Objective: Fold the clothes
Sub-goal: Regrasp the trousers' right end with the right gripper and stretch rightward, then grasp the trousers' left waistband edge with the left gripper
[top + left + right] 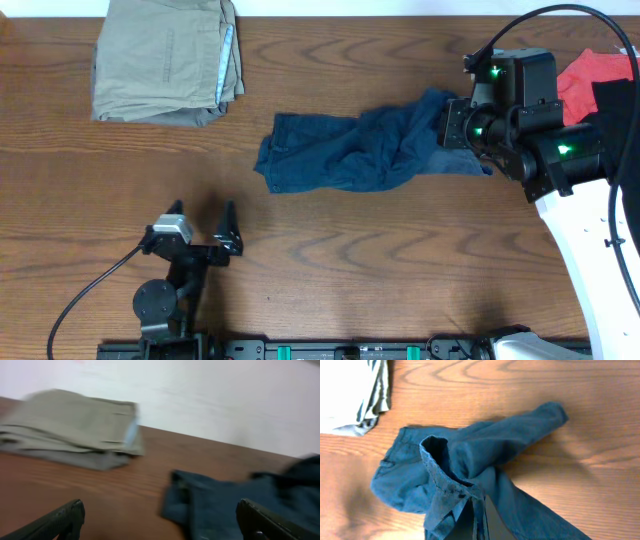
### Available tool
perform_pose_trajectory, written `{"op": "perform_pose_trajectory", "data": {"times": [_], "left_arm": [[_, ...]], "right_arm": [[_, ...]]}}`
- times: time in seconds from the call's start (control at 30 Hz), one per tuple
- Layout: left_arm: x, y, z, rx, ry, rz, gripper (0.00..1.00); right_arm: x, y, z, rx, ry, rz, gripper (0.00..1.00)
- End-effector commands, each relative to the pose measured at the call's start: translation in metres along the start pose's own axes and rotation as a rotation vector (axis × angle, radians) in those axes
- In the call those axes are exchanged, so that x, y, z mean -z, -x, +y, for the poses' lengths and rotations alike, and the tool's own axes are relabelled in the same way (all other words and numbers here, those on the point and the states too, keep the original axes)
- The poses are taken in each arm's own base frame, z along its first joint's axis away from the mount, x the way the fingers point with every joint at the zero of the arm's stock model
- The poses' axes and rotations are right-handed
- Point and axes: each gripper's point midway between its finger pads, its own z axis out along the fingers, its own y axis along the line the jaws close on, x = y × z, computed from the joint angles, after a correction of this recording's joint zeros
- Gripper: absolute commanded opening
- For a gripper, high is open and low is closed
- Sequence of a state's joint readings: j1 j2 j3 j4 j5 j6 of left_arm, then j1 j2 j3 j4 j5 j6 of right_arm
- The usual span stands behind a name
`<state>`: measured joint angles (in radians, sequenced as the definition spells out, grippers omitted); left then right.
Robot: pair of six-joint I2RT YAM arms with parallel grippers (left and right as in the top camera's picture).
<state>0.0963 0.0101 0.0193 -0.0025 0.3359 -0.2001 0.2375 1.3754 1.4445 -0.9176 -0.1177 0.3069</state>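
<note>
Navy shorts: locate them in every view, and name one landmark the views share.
Overhead: navy shorts lie crumpled just right of centre.
Left wrist: navy shorts at lower right, blurred.
Right wrist: navy shorts fill the centre, bunching toward the bottom edge.
Shared landmark: the folded khaki garment, upper left in all three views.

A: Can you read any word, brand or number on the navy shorts (350,150), or on the folded khaki garment (160,60)?
B: No, I can read no letters there. The left wrist picture is also blurred.
A: And on the wooden table (400,270)?
B: Also there, no readable text.
</note>
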Motion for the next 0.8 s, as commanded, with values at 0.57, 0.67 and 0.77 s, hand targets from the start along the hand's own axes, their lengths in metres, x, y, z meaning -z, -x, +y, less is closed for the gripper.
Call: {"op": "perform_pose_trajectory", "data": {"times": [0.57, 0.67, 0.77], "left_arm": [[0.007, -0.007, -0.074, 0.13, -0.388, 0.294, 0.98], [-0.005, -0.003, -0.073, 0.16, -0.376, 0.392, 0.98], [-0.018, -0.003, -0.069, 0.154, -0.358, 0.494, 0.98]], "right_arm": [[0.008, 0.004, -0.001, -0.018, -0.001, -0.019, 0.05], [0.008, 0.004, -0.001, -0.018, -0.001, -0.019, 0.05], [0.008, 0.004, -0.001, -0.018, -0.001, -0.019, 0.06]]}}
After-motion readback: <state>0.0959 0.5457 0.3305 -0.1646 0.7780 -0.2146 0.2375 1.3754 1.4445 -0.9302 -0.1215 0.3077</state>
